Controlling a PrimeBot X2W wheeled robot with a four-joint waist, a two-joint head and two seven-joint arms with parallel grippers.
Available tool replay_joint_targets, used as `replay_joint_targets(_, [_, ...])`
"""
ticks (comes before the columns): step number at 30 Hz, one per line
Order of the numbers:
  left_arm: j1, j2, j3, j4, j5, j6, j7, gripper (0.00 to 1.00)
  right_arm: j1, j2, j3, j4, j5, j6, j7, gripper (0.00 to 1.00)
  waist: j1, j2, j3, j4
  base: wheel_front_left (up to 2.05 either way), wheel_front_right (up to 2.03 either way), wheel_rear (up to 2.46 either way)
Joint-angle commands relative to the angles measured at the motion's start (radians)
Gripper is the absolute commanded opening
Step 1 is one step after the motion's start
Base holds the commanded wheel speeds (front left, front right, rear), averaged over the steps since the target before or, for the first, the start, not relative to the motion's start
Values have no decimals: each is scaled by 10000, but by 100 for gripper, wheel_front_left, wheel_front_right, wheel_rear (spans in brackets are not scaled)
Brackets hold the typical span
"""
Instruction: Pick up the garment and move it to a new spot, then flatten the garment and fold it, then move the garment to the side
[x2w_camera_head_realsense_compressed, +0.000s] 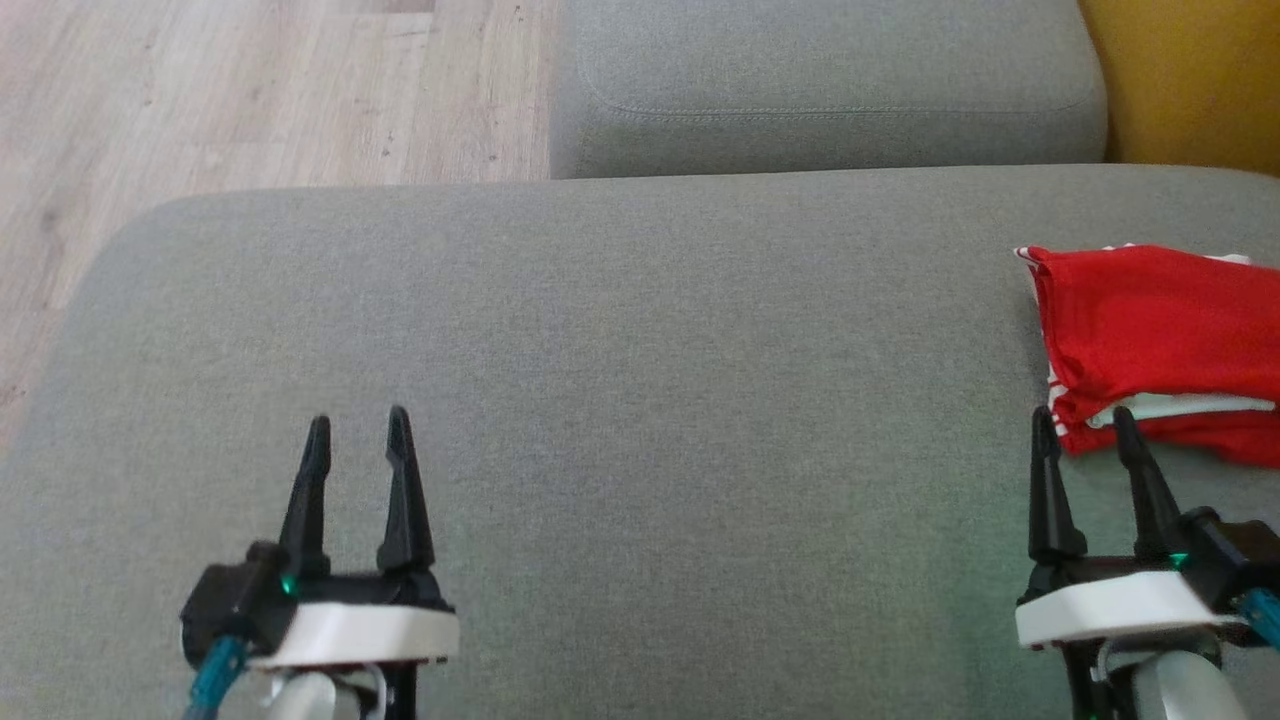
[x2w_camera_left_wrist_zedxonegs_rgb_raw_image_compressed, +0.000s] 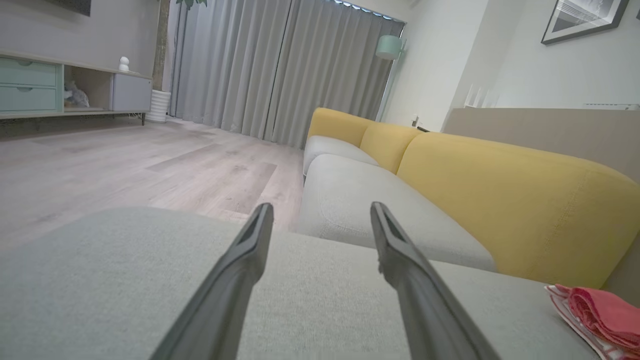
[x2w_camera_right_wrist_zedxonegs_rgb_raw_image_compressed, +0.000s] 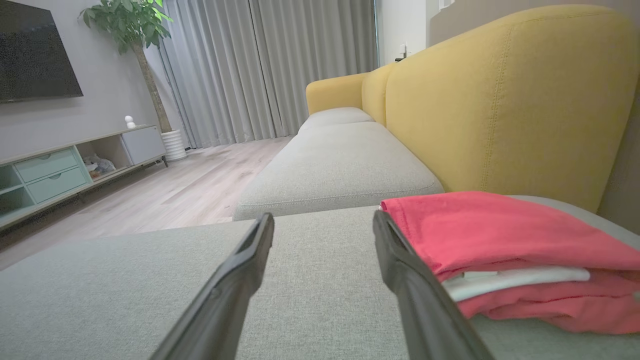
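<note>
Head view, left to right:

- Wood floor at 10 o'clock.
- Left gripper at 7 o'clock, over the grey seat cushion. Fingers spread, nothing between them, tips pointing to 12.
- Grey seat cushion takes up the middle, bare from the centre over to 9 o'clock.
- Second grey cushion at 12 o'clock, butting against the first.
- Right gripper at 4 o'clock. Fingers apart, holding nothing.
- Garment at 3 o'clock: red with white trim, folded into a flat stack on the right end of the grey seat cushion, cut off by the frame edge. Its near edge sits just beside the right gripper's right fingertip. Cannot tell if they touch.
- Yellow backrest at 1 o'clock.

Left wrist view:

- Low cabinet at 10 o'clock.
- Grey curtains at 12.
- Both fingers wide apart over grey fabric.
- Framed picture at 1 o'clock.
- Garment's corner at 4 o'clock, well apart from this gripper.

Right wrist view:

- TV at 10 o'clock.
- Plant at 11.
- Fingers spread over the seat.
- Garment at 4 o'clock, right next to the right-hand finger, a white layer showing between the red folds.
</note>
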Motion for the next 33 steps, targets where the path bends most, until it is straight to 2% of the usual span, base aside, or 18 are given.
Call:
replay_joint_targets(1, [-124, 33, 363, -320, -12, 43, -61, 100, -228, -56, 268, -508, 52, -7, -132, 100, 0, -1, -9, -12, 0, 0, 0])
replay_joint_targets(17, [-248, 33, 185, 503, 255, 153, -61, 100, -165, -55, 452, -663, 171, -7, -136, 100, 0, -1, -76, -134, 0, 0, 0])
replay_joint_targets(24, [-364, 33, 179, 789, 386, 370, -61, 100, -170, -55, 519, -610, 137, -7, -137, 100, 0, -1, -102, -164, 0, 0, 0])
replay_joint_targets(33, [-540, 33, 114, 1285, 90, 510, -61, 100, -167, -55, 581, -556, 89, -7, -137, 100, 0, -1, -74, -182, 0, 0, 0])
